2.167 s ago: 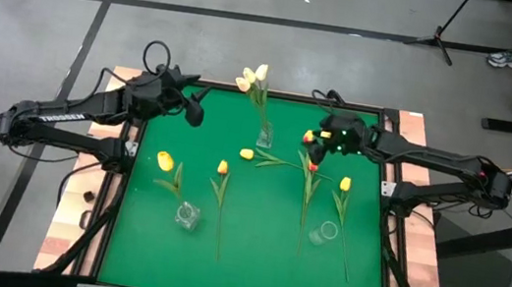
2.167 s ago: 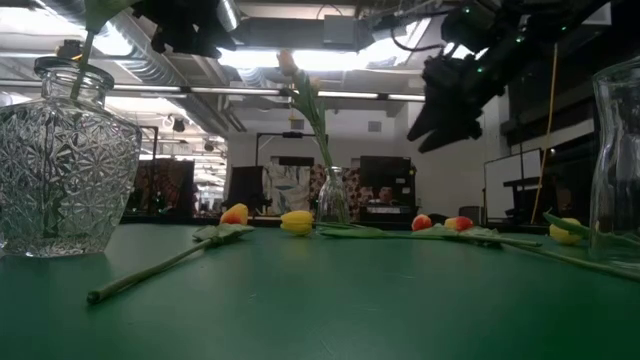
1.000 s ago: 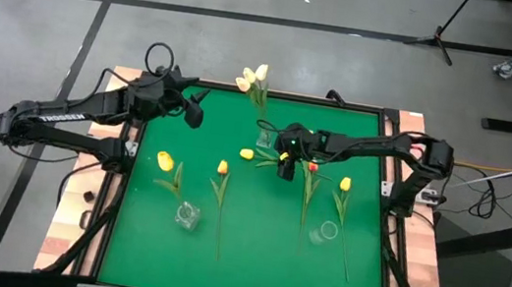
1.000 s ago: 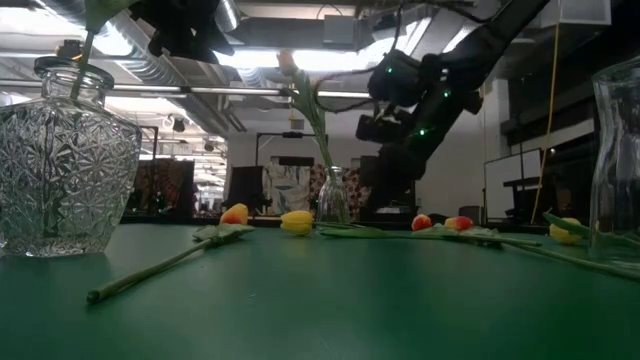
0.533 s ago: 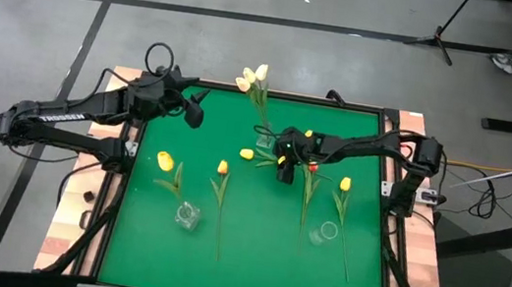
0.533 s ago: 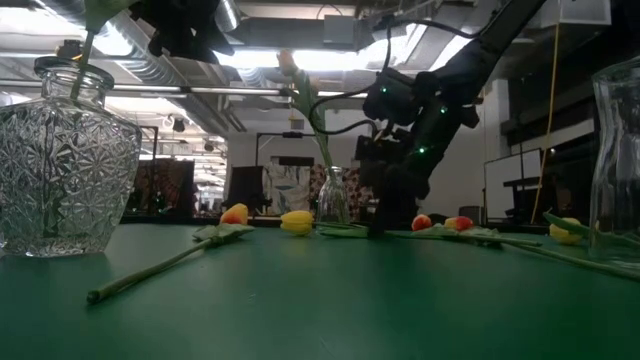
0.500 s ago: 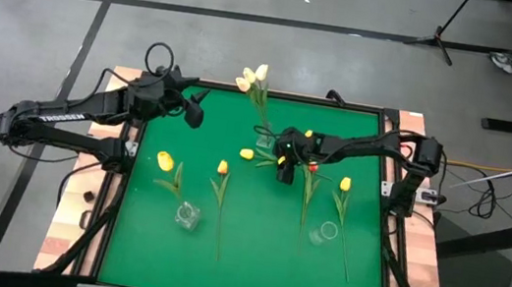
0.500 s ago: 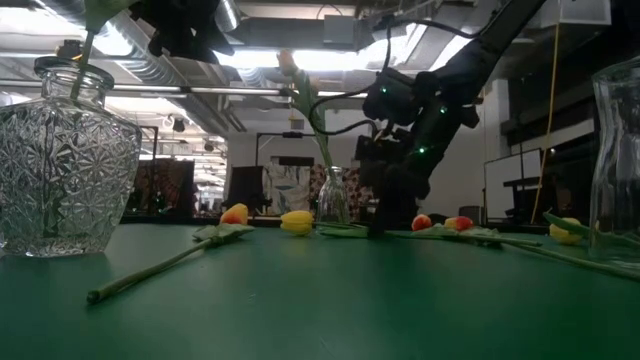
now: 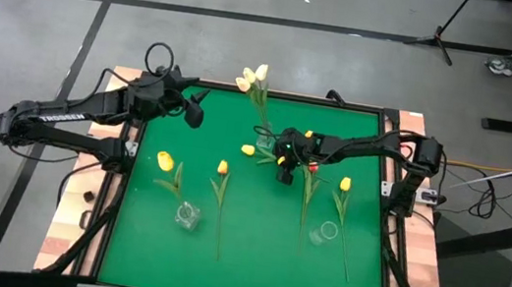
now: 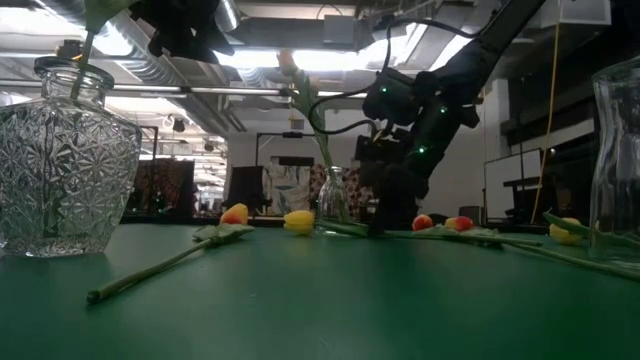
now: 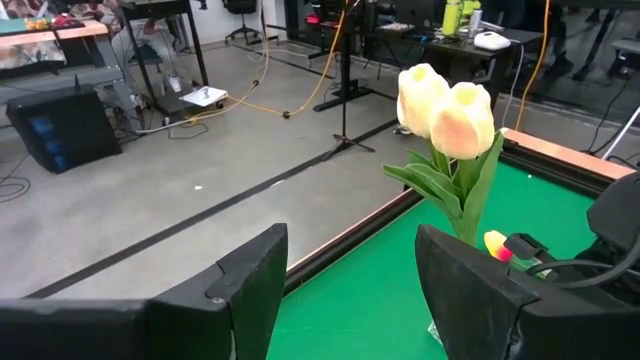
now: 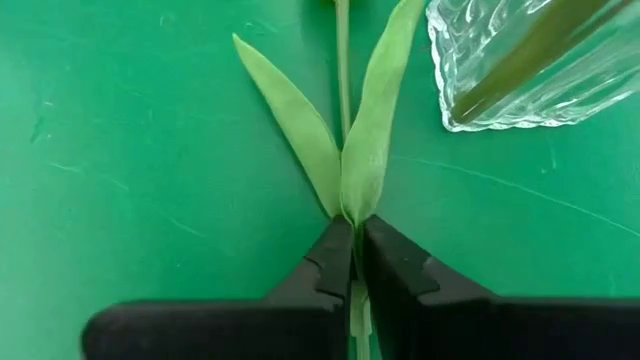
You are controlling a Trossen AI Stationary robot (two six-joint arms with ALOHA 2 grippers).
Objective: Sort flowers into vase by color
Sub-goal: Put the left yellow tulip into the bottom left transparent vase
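Note:
A yellow tulip [image 9: 248, 150] lies on the green table [image 9: 250, 262] beside the small glass vase [image 9: 264, 139] that holds white tulips [image 9: 253, 79]. My right gripper [image 9: 282, 174] stands over this tulip's stem, shut on it. Other flowers lie flat on the table: yellow ones [image 9: 165, 161] [image 9: 222, 167] [image 9: 345, 183] and an orange-red one [image 9: 312, 167]. My left gripper [image 9: 196, 108] hovers open at the table's far left; in its wrist view the white tulips [image 11: 445, 110] show ahead of it. My right gripper pinches the yellow tulip's stem [image 12: 351, 222] between its two fingers, right where the two leaves branch off. The fingers [image 12: 330, 262] come from above, pointing down, one on each side of the stem. The tulip lies on the table, head [image 10: 298, 221] included.
Two more glass vases stand near the front, one on the left [image 9: 187, 216] and one on the right [image 9: 324, 232]. A red-and-yellow tulip [image 9: 309, 136] lies behind my right arm. The white tulips' vase [image 12: 510, 70] stands close to my right gripper.
My right gripper has come down from above the table onto the yellow tulip's stem beside the white tulips' vase and stays there. The tulip lies on the table as before.

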